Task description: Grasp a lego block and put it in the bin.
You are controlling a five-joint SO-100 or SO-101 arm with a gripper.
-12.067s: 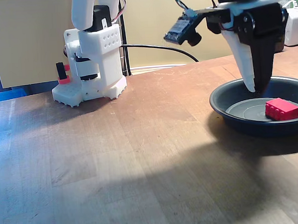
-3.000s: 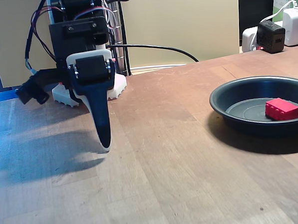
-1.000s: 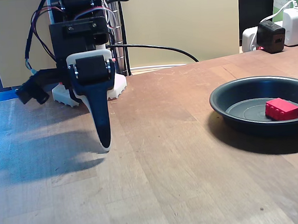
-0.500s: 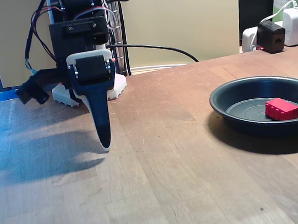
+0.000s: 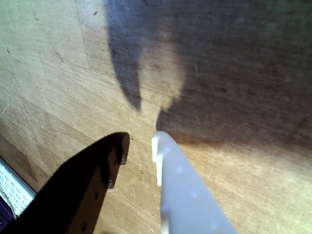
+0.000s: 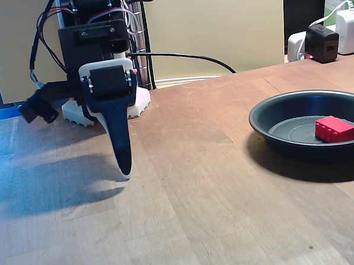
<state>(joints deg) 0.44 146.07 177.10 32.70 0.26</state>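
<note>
The pincer [image 6: 125,171] hangs tip-down over the bench [image 6: 197,185], close to the wood but w/ nothing under or between its fingers. In the wrist view the pincer [image 5: 140,144] shows 2 fingers, 1 dark [image 5: 92,180] and 1 white [image 5: 183,190], w/ a narrow strip of bare wood between the tips: slightly apart, holding nothing. Their shadows fall on the wood just beyond the tips.

In the fixed view the lego block [image 6: 334,129] is well apart from the pincer, far off to its right, lying inside the bin [image 6: 271,113] on the flat bottom, toward the bin's right side. Block is bright red, studs facing the camera, sitting flat. The bin is a dark, shallow round dish resting on the bench, cut off at the frame's right edge.

Directly behind the pincer, further from the camera, stands the arm's white base [image 6: 141,102] w/ bundled wires [image 6: 47,32] above it. A black cable [image 6: 185,55] runs from there toward the right along the back of the bench. Far right of the pincer and behind the bin sit a black charger cube [image 6: 322,42] and a white plug block [image 6: 351,31]. A dark camera module [image 6: 38,107] sticks out just left of the pincer's upper part.
</note>
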